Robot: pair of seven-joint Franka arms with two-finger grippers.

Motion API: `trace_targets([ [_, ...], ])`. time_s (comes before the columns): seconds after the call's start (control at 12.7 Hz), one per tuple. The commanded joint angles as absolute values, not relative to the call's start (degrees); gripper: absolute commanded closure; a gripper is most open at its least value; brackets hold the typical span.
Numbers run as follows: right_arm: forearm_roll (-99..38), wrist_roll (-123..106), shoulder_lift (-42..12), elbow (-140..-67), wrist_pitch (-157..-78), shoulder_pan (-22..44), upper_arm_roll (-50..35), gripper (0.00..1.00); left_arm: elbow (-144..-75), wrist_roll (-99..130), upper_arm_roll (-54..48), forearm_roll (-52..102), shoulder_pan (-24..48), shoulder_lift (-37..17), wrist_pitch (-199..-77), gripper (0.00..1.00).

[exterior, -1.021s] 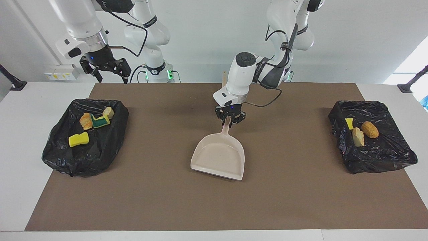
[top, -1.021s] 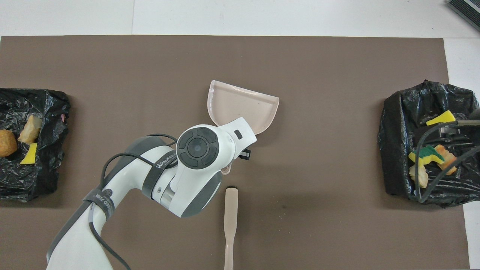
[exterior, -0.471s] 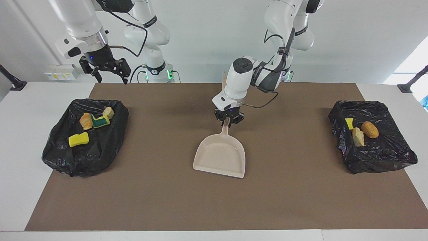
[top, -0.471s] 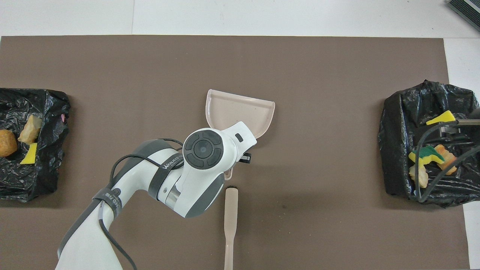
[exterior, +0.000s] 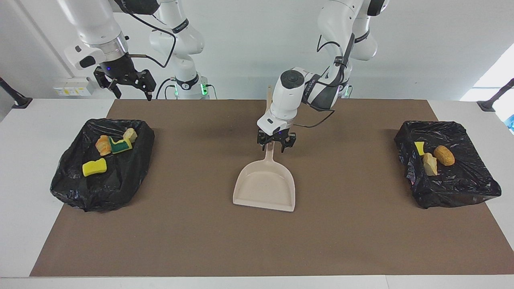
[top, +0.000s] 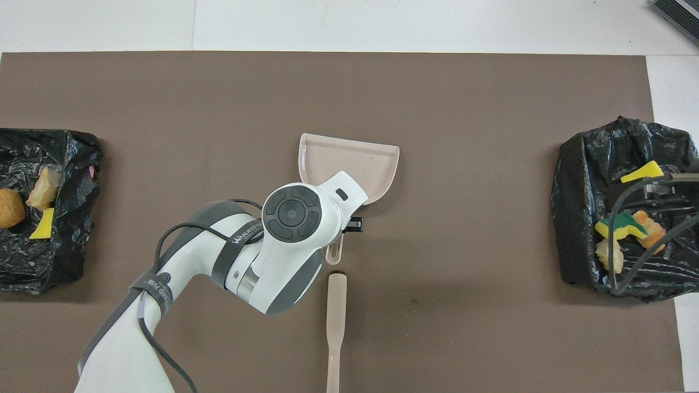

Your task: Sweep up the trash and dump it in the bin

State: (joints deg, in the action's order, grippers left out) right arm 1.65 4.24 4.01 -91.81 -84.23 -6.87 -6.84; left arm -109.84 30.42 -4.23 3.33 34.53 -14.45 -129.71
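Trash: all of it lies in two black bags, one at each end of the mat.
Bag at the left of the facing view: it holds a yellow sponge, a green sponge, a croissant and a pale chunk.
Bag at the right of the facing view: it holds a brown roll, a tan chunk and a small yellow bit.
Dustpan: it lies flat in the middle of the mat, its handle toward the robots.
Left gripper: low over the dustpan handle in the middle of the frame, its fingers spread apart on each side of the handle. I cannot tell if they touch it.
Stick: a beige handle lies on the mat at the bottom middle of the overhead view, just past the dustpan handle's end.
Right gripper: up in the air at the upper left of the facing view, over the bag with the green sponge. Its fingers are spread and hold nothing.
Mat: brown, it covers most of the white table.
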Motion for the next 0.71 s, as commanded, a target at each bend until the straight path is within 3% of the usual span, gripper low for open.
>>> trace_targets([
  [0.0, 1.94, 3.34, 2.72, -89.12, -82.35, -6.86, -7.21, 0.00, -109.69, 30.41, -4.04, 4.04, 31.22, -11.43, -124.30, 0.00],
  [0.63, 0.97, 3.78, 2.81, -89.47, -83.67, -3.51, -4.31, 0.00, -110.39, 13.29, -3.87, 4.04, 15.58, 0.17, -103.99, 0.00],
])
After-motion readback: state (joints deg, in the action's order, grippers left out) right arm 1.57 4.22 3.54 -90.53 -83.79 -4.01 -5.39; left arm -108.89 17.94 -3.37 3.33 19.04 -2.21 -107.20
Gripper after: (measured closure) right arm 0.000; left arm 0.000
